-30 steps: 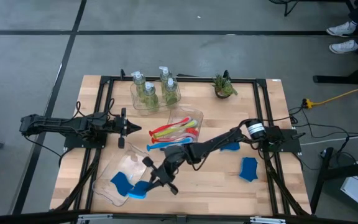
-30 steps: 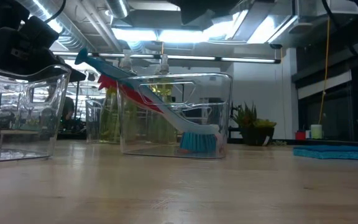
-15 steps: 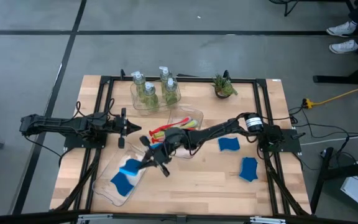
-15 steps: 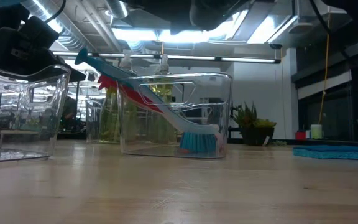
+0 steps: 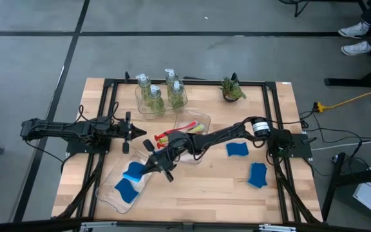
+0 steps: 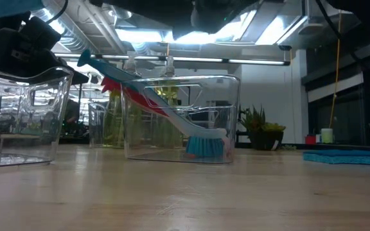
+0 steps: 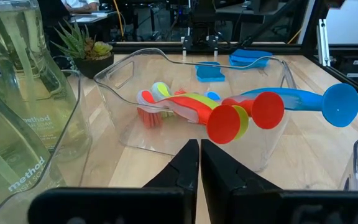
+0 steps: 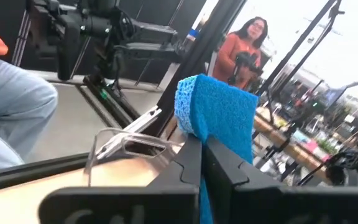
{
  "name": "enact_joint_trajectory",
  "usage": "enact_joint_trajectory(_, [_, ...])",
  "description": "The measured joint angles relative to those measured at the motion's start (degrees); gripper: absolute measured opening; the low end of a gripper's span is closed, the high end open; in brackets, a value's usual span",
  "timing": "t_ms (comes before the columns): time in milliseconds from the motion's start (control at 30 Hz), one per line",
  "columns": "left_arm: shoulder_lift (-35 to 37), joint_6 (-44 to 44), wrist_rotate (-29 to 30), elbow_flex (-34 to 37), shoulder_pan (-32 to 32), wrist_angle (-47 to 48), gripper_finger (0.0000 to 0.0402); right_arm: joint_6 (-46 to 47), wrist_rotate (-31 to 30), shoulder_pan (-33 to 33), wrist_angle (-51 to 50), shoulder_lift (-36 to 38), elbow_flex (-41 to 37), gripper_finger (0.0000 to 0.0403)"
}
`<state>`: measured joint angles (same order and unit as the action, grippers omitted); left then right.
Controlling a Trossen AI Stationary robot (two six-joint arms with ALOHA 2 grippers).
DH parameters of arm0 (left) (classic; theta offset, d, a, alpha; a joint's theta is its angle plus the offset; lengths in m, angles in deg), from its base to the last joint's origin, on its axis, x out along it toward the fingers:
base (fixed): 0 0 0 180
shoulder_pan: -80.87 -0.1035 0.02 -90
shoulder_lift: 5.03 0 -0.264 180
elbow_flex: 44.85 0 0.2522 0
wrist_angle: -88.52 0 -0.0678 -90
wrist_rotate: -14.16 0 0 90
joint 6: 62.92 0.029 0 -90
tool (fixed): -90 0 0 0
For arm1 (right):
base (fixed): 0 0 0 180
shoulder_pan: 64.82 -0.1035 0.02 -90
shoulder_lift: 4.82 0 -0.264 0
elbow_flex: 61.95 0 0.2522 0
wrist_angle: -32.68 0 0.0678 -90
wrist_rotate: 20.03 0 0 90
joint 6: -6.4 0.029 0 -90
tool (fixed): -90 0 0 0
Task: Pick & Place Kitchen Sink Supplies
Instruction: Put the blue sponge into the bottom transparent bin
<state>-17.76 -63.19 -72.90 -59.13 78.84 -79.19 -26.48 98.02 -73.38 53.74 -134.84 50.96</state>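
High view: the right gripper (image 5: 148, 164) reaches to the table's seven o'clock, jaws pinched on a blue sponge (image 5: 134, 172) above the clear tray (image 5: 108, 193); two more sponge pieces (image 5: 237, 149) lie at four o'clock. The left gripper (image 5: 142, 133) waits at nine o'clock, jaws closed.

Low view: brushes (image 6: 146, 102) lean in a clear bin (image 6: 230, 115).

Right wrist view: the fingers (image 8: 188, 163) clamp the sponge.

The word "method" is printed on the clear pump bottle (image 7: 17, 124).
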Motion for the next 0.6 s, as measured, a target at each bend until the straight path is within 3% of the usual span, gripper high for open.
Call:
enact_joint_trajectory(367, [-0.01,0.00,0.02,0.01,0.01,0.01,0.0013,-0.70,-0.09,0.94,3.57,-3.51,-0.02,0.0013])
enact_joint_trajectory(600, [-0.02,0.00,0.00,0.00,0.00,-0.01,0.0008,0.93,-10.32,0.96,-0.07,-3.56,-0.01,0.0074])
